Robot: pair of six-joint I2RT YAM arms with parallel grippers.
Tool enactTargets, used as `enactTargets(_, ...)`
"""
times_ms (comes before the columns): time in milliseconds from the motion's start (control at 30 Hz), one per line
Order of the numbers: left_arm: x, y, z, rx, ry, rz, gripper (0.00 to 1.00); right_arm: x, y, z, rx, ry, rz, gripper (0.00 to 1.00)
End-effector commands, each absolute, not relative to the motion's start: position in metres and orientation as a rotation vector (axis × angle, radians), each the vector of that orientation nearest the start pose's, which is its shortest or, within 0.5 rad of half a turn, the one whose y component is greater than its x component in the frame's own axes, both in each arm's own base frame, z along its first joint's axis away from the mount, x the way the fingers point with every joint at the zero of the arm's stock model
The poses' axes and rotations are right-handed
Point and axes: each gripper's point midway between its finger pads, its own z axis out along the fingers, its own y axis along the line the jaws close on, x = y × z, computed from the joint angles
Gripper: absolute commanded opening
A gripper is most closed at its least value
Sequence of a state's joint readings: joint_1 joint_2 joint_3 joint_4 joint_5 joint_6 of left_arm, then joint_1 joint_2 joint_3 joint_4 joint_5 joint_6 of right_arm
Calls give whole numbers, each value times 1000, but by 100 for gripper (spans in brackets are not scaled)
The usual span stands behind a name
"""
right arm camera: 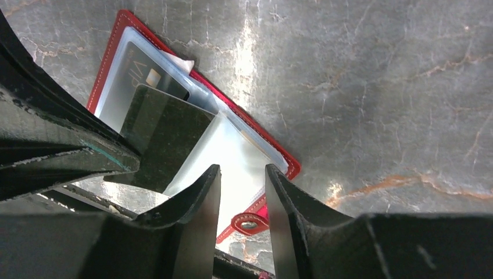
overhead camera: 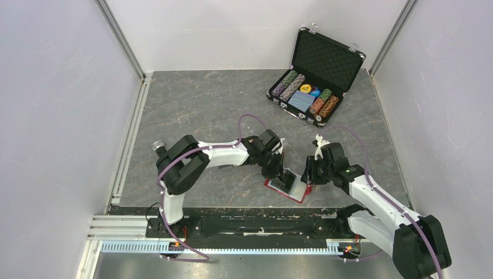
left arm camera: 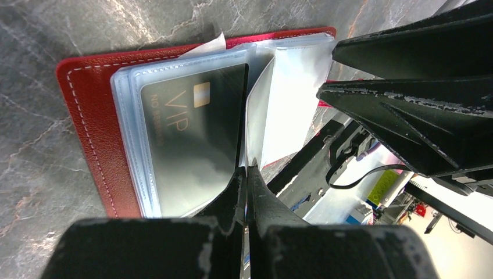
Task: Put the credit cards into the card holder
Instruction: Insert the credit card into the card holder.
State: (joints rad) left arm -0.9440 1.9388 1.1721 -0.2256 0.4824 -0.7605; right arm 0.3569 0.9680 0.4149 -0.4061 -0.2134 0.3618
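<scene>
- card holder [left arm camera: 93,133] lies open on the table [overhead camera: 203,104], between both grippers.
- left gripper [left arm camera: 247,177]: fingers pressed together over the holder; a grip cannot be confirmed.
- black vip card [left arm camera: 186,133] sits sleeved; a second dark card [right arm camera: 168,133] appears part-inserted.
- right gripper [right arm camera: 242,171]: fingers apart, empty, above the right sleeve [right arm camera: 232,145].
- judged remaining: seat the second card; other cards unseen.

We see white links and bulky black joints on the left arm [overhead camera: 221,152] and the right arm [overhead camera: 378,197], with a purple cable [overhead camera: 250,119] looping along each. The left end effector [left arm camera: 247,174] and right end effector [right arm camera: 243,174] have black wedge-shaped fingers [right arm camera: 192,221], their edges scuffed pale.
</scene>
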Motion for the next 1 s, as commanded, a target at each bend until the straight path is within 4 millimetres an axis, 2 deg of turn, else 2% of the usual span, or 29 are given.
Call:
enactTargets(0,153,-400,17,483,2948,-1057,2,179,116,32,-90,2590,504,35)
enactTargets(167,154,-397,14,475,2956,-1020,2,171,111,36,-92,2591,493,32)
enactTargets(400,147,-398,12,530,2966,-1004,2,149,110,18,-90,2670,524,33)
enactTargets(667,140,-400,6,551,2990,-1009,2,136,108,9,-55,2721,538,33)
enactTargets(900,135,-413,8,596,2988,-1040,2,136,113,3,-36,2719,585,29)
enactTargets(967,132,-413,7,640,2993,-999,5,136,115,3,-37,2720,594,28)
